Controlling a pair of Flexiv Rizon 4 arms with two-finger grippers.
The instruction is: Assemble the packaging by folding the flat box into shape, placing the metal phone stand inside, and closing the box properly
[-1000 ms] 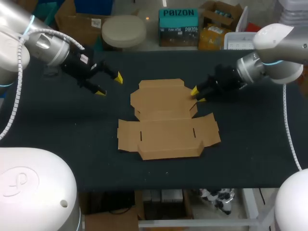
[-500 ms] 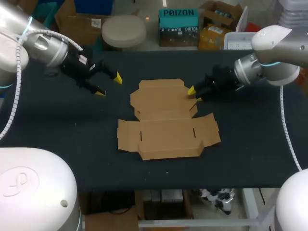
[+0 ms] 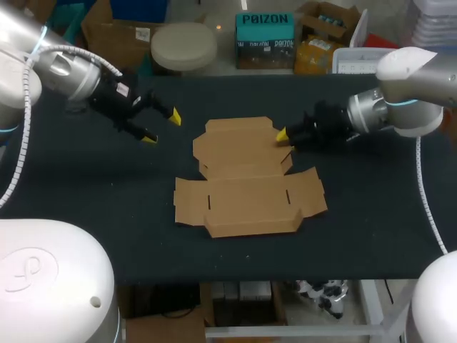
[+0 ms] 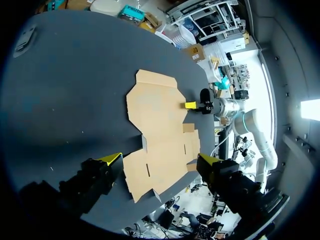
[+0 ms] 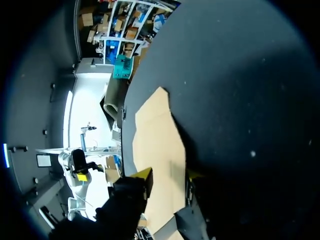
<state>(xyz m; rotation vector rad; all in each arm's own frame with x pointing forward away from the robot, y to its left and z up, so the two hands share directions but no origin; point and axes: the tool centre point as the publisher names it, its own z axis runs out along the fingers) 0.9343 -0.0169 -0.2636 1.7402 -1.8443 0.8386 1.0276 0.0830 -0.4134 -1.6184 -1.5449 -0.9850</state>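
Note:
The flat brown cardboard box lies unfolded in the middle of the black table, also seen in the left wrist view. My right gripper is low at the right edge of the box's far panel. In the right wrist view the cardboard runs between its fingers, which stand apart, so it is open. My left gripper hangs wide open above bare table to the left of the far panel, with nothing between its fingers. No phone stand can be made out.
Dark table cloth surrounds the box on all sides, with wide room at the left and right. A small pale object lies near the table's far left corner, too unclear to name.
My right gripper has slid a little to the left onto the edge of the box's far panel, and its fingers have narrowed. The left arm and the box have stayed put.

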